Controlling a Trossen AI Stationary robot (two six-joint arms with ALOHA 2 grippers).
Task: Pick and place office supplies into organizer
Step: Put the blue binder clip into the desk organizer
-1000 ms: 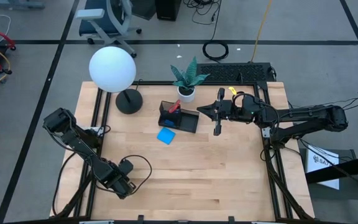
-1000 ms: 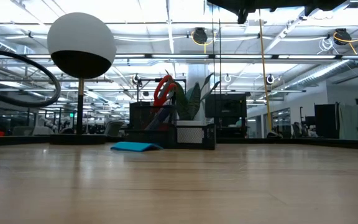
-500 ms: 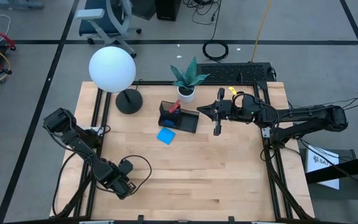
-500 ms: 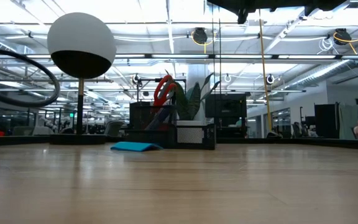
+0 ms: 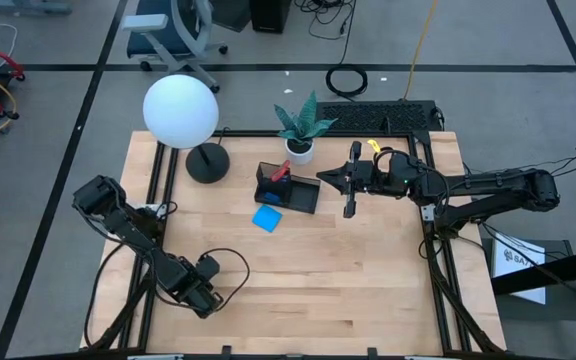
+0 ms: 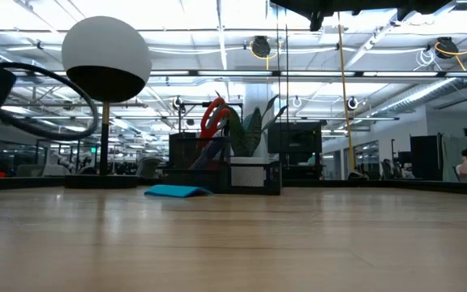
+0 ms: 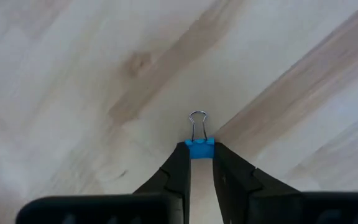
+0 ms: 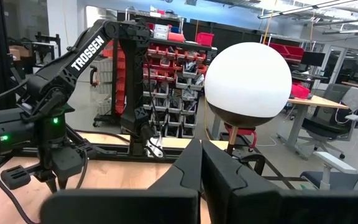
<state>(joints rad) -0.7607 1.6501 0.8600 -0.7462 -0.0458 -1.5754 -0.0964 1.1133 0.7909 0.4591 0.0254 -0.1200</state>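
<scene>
the left gripper (image 7: 200, 163) pinches a tiny blue binder clip (image 7: 199, 147) with wire loop, low over pale wood table (image 5: 308, 280). black organizer (image 5: 288, 190) partly hides red scissors (image 5: 281, 172); right gripper (image 5: 350, 192) closed, empty.

The right gripper (image 8: 201, 163) has its two dark fingers (image 8: 188, 168) pressed together, tips meeting with no gap and nothing between them. Beyond the fingertips and just to one side stands a lamp (image 8: 248, 81) with a big white globe, dark on its underside, on a thin stem. Farther off on the other side of the fingers, the other dark arm (image 8: 61, 81), lettered TROSSEN, bends down to the wooden table (image 8: 104, 167). Behind it are shelves of red bins (image 8: 166, 68).
</scene>
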